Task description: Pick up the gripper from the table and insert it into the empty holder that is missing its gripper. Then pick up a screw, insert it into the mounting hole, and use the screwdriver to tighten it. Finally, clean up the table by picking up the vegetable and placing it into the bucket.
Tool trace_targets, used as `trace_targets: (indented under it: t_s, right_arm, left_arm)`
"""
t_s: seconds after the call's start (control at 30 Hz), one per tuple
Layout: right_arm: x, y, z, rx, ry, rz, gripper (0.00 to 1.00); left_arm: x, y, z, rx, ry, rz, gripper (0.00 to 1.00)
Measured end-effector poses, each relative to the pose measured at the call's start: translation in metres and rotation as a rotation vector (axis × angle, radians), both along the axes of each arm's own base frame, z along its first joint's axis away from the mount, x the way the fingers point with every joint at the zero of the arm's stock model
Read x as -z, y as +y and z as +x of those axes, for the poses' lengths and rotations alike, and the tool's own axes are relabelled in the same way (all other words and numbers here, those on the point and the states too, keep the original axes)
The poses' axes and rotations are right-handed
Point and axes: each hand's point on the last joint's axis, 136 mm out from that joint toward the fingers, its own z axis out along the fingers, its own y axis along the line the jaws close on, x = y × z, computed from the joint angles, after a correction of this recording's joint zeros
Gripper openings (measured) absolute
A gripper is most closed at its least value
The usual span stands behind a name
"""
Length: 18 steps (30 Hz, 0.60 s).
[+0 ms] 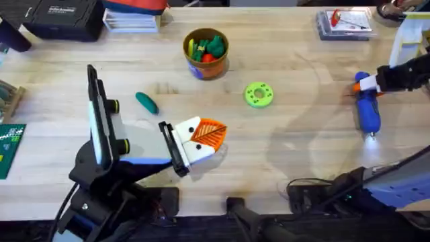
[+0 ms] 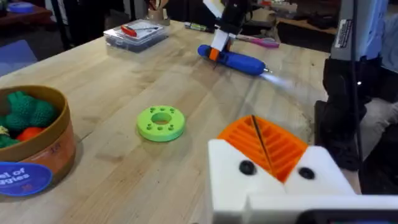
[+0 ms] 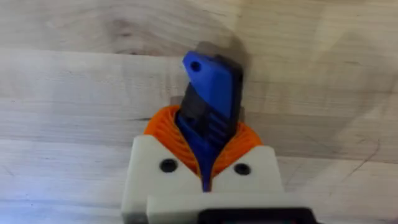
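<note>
The blue screwdriver [image 1: 367, 111] lies on the table at the right, its tip light on. My right gripper [image 1: 368, 84] is shut on its rear end. In the right wrist view the blue body [image 3: 211, 87] sits between the orange pads [image 3: 163, 127]. In the left wrist view the screwdriver [image 2: 233, 60] shows far off. The teal vegetable [image 1: 146, 102] lies left of centre, behind my left gripper [image 1: 218, 132], which is shut with nothing in it [image 2: 254, 124]. The bucket [image 1: 225, 47] stands at the back with mixed toys inside. The small gripper piece sits in its holder on my left arm, with the black screws in view.
A flat green disc with holes [image 1: 259, 94] lies between the bucket and the screwdriver. A clear box [image 1: 344, 23] sits at the back right corner. Black cases and books line the back left edge. A green board [image 1: 8, 144] lies at the far left.
</note>
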Motion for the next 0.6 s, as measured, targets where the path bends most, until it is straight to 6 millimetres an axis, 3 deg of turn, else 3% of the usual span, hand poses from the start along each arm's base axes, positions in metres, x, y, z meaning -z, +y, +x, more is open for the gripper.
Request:
trace_targets:
  t_s: [0.13, 0.27, 0.37, 0.6]
  right_arm:
    - [-0.002, -0.001, 0.002, 0.022, -0.006, 0.0, 0.023]
    - [-0.02, -0.007, 0.011, 0.058, -0.06, -0.029, 0.023]
    - [-0.048, -0.008, 0.013, 0.099, -0.123, -0.059, 0.022]
    - [-0.139, -0.002, 0.013, 0.181, -0.351, -0.136, 0.022]
  left_arm:
    - [0.0, 0.0, 0.0, 0.0, 0.0, 0.0, 0.006]
    - [0.0, 0.0, 0.0, 0.0, 0.0, 0.0, 0.006]
    - [0.0, 0.0, 0.0, 0.0, 0.0, 0.0, 0.006]
    - [0.0, 0.0, 0.0, 0.0, 0.0, 0.0, 0.006]
